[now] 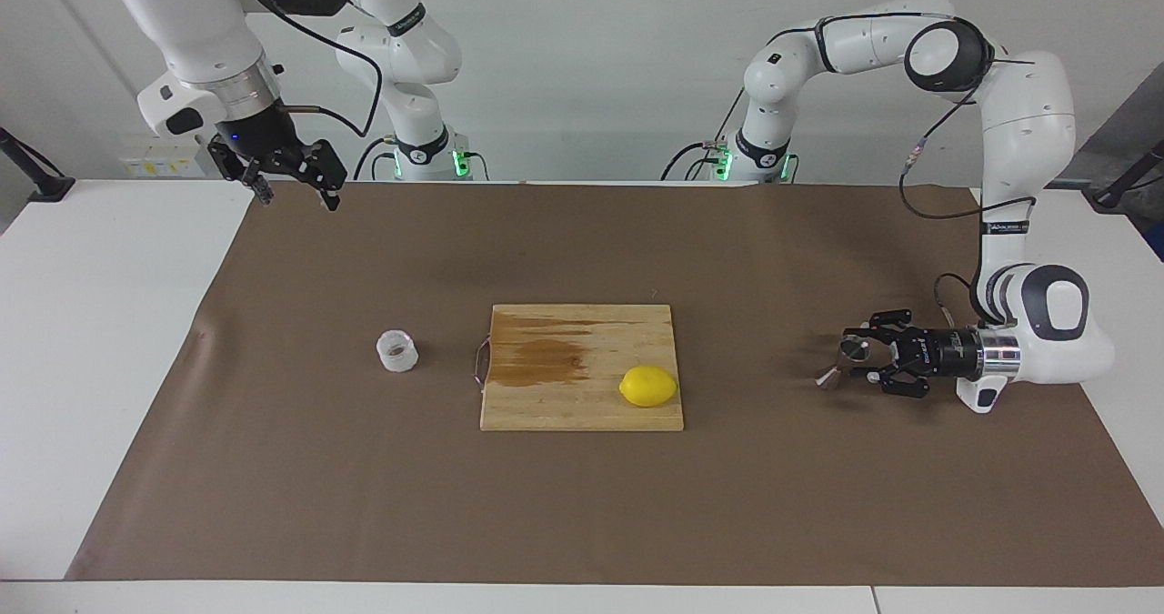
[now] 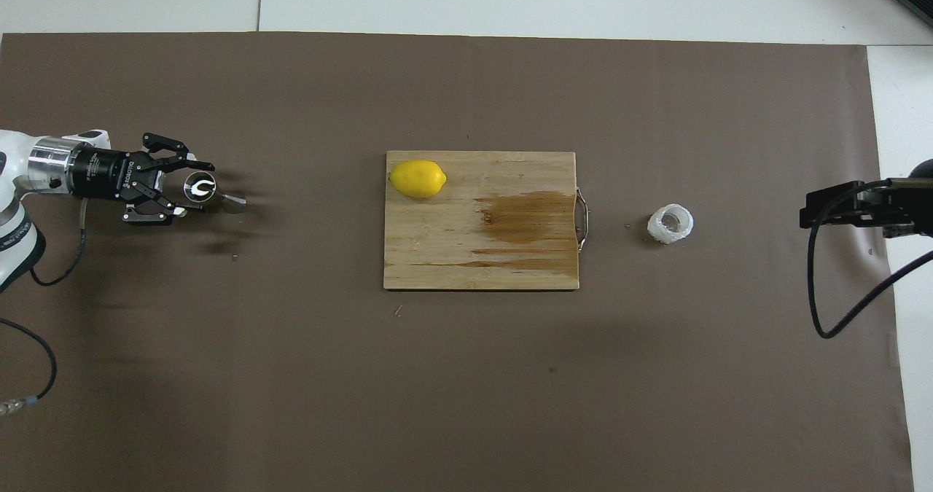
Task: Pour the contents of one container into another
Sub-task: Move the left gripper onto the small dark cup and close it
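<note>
The small translucent white ridged cup point(image 1: 397, 351) stands on the brown mat toward the right arm's end, beside the cutting board; it also shows in the overhead view point(image 2: 670, 224). The shiny steel jigger point(image 1: 841, 362) is on the mat toward the left arm's end, leaning as seen, and shows from above point(image 2: 201, 189). My left gripper point(image 1: 862, 355) lies level, low over the mat, open, with a finger on each side of the jigger's upper cone point(image 2: 191, 189). My right gripper point(image 1: 296, 197) is open and empty, raised at the right arm's end of the mat, well apart from the cup point(image 2: 805, 211).
A wooden cutting board point(image 1: 582, 409) lies mid-table with a dark wet stain and a metal handle facing the cup. A yellow lemon point(image 1: 648, 386) sits on its corner toward the jigger point(image 2: 418, 178). The brown mat point(image 1: 582, 505) covers most of the white table.
</note>
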You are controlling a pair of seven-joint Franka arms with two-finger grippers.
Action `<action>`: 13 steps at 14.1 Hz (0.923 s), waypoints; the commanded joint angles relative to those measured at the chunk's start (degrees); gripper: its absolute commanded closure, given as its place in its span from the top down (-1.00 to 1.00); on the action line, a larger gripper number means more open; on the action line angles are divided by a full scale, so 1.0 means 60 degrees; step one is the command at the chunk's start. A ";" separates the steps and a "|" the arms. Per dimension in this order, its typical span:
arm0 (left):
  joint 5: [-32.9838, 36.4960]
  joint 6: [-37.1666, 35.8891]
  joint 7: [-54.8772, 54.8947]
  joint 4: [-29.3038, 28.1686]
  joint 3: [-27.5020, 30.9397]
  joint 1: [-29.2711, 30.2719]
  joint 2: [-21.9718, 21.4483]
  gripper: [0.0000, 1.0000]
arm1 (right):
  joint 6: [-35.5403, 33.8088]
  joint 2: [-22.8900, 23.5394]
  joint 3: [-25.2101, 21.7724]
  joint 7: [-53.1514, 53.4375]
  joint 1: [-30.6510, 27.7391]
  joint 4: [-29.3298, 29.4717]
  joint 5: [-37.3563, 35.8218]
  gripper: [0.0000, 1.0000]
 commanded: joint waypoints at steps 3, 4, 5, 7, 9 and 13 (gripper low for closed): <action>0.0042 0.0017 -0.0097 -0.0044 -0.0167 0.0176 0.0079 0.19 | -0.0096 -0.0054 0.0053 -0.0174 -0.0114 -0.0005 0.0042 1.00; 0.0042 0.0017 -0.0097 -0.0044 -0.0167 0.0176 0.0079 0.11 | -0.0096 -0.0054 0.0053 -0.0174 -0.0114 -0.0005 0.0042 1.00; 0.0042 0.0017 -0.0112 -0.0044 -0.0167 0.0176 0.0079 0.09 | -0.0096 -0.0054 0.0053 -0.0174 -0.0114 -0.0005 0.0042 1.00; 0.0042 0.0031 -0.0112 -0.0044 -0.0167 0.0176 0.0079 0.09 | -0.0096 -0.0054 0.0053 -0.0174 -0.0114 -0.0005 0.0042 1.00; 0.0042 0.0031 -0.0112 -0.0044 -0.0167 0.0176 0.0079 0.08 | -0.0096 -0.0054 0.0053 -0.0174 -0.0114 -0.0005 0.0042 1.00; 0.0042 0.0031 -0.0126 -0.0044 -0.0167 0.0176 0.0079 -0.18 | -0.0096 -0.0069 0.0053 -0.0174 -0.0114 -0.0004 0.0042 1.00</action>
